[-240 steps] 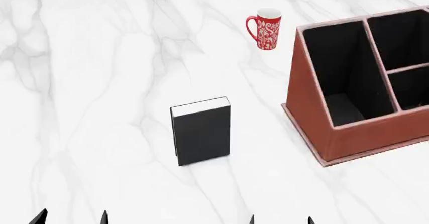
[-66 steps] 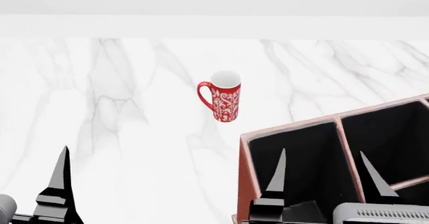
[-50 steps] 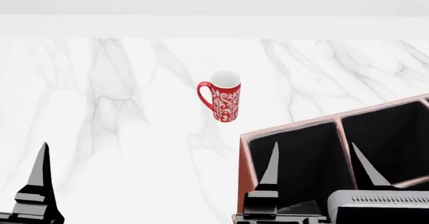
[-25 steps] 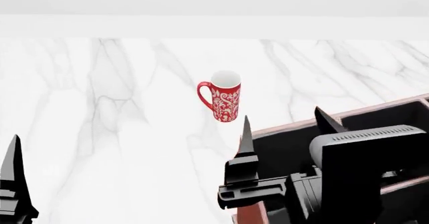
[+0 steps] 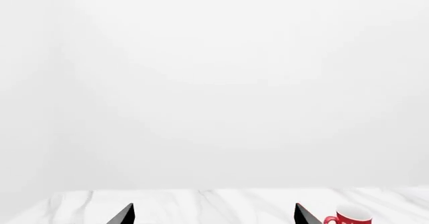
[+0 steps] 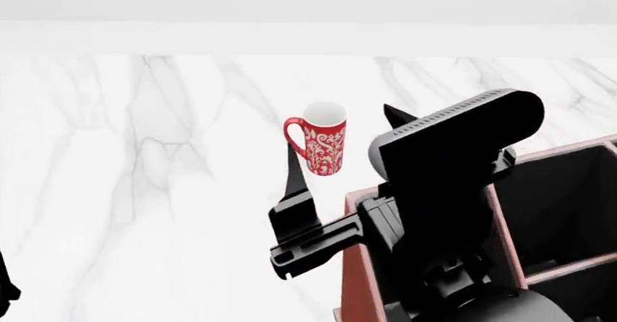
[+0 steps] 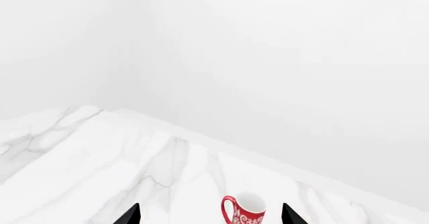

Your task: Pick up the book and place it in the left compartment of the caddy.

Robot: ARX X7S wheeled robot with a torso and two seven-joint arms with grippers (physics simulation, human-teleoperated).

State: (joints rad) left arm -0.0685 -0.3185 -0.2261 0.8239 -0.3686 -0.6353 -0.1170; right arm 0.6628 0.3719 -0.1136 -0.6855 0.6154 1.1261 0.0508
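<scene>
The book is out of view in every view. The reddish-brown caddy (image 6: pixel 351 293) sits at the lower right of the head view, and my right arm hides most of its left compartment. My right gripper (image 6: pixel 339 131) is raised in front of the caddy with its fingers spread, open, holding nothing. In the right wrist view that gripper (image 7: pixel 210 206) shows only two fingertips, far apart. My left gripper (image 5: pixel 214 206) is open and empty too. Only a sliver of it shows at the head view's lower left edge.
A red patterned mug (image 6: pixel 323 138) stands upright on the white marble table (image 6: pixel 144 192), beyond the caddy's left corner. The mug (image 7: pixel 244 211) lies beyond the right fingertips, and the mug (image 5: pixel 352 216) also shows in the left wrist view. A white wall runs behind the table.
My right arm has risen from low over the caddy and swung left, now covering the left compartment. My left gripper has sunk almost out of the head view.
</scene>
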